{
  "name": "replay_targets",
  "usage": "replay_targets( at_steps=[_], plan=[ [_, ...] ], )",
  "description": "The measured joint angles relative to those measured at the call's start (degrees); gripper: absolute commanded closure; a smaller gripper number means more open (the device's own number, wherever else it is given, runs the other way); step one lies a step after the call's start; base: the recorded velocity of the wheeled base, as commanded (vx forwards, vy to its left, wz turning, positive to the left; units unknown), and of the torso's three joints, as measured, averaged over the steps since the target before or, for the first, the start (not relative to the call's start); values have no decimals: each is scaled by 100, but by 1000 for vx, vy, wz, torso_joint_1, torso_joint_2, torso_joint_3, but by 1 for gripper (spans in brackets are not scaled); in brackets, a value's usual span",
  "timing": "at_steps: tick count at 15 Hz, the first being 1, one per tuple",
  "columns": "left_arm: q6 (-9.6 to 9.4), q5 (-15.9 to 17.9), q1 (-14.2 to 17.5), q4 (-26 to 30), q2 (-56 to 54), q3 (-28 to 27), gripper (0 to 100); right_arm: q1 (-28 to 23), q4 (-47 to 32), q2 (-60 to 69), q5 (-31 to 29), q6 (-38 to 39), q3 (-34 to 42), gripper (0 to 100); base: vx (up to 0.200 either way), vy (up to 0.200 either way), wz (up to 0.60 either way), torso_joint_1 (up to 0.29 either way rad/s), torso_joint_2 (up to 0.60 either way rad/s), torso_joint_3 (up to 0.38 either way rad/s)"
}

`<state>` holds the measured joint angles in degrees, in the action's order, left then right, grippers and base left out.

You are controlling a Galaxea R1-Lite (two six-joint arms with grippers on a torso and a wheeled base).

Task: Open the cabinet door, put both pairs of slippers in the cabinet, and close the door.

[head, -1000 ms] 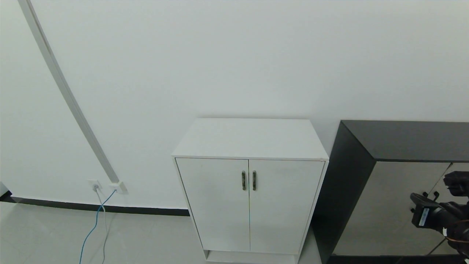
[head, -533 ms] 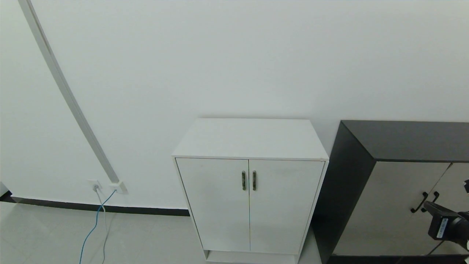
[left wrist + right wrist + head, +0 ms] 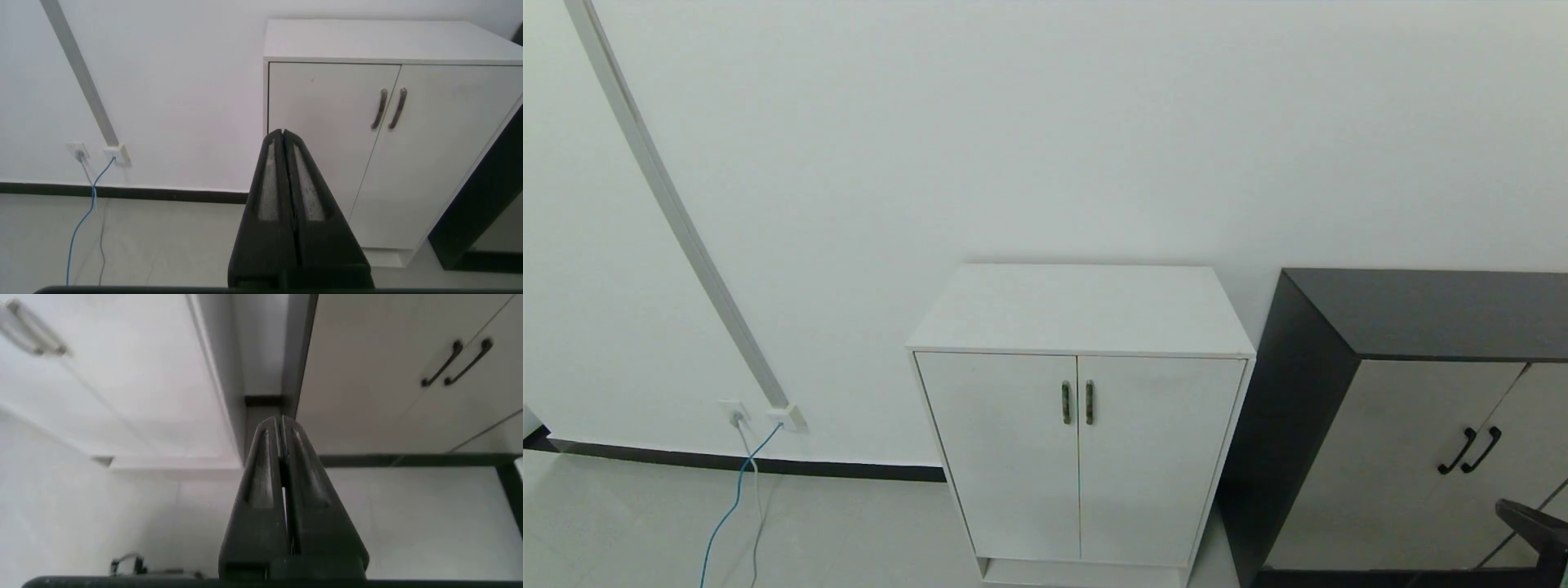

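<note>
The white cabinet [image 3: 1081, 425] stands against the wall with both doors closed, its two dark handles [image 3: 1077, 402] side by side at the centre. In the left wrist view my left gripper [image 3: 283, 135] is shut with nothing in it, pointing at the white cabinet [image 3: 392, 163] from some distance. My right gripper [image 3: 282, 425] is shut and empty, held low over the floor in front of the gap between the white cabinet [image 3: 122, 384] and the black one [image 3: 392, 367]. A dark part of my right arm [image 3: 1535, 527] shows at the head view's lower right corner.
A black cabinet [image 3: 1413, 408] with pale doors and black handles [image 3: 1470, 449] stands just right of the white one. On the wall to the left run a slanted cable duct [image 3: 670, 204], sockets [image 3: 760, 412] and a blue cable [image 3: 727, 514] trailing onto the open floor.
My right arm has dropped down and to the right, from in front of the black cabinet's doors to the corner of the head view. The cabinets have not changed.
</note>
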<state>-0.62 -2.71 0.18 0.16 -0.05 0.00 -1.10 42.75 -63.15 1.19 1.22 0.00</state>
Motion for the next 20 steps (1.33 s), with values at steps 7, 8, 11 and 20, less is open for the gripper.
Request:
replay_targets(
  at_steps=[7, 8, 11, 20],
  plan=[
    [0, -7, -2, 2, 0, 0, 100, 46, -2729, 2705, 589, -2, 0, 100, 0, 0, 0, 0, 0, 0],
    [2, -7, -2, 0, 0, 0, 100, 72, -3107, 3090, 650, -10, 0, 100, 0, 0, 0, 0, 0, 0],
    [0, -7, 2, 2, 0, 0, 100, 263, -3969, 4122, 729, -190, -2, 100, 0, 0, 0, 0, 0, 0],
    [2, -7, -2, 2, 0, 0, 100, 497, -4280, 5519, 11, -300, -2, 100, 0, 0, 0, 0, 0, 0]
  ],
)
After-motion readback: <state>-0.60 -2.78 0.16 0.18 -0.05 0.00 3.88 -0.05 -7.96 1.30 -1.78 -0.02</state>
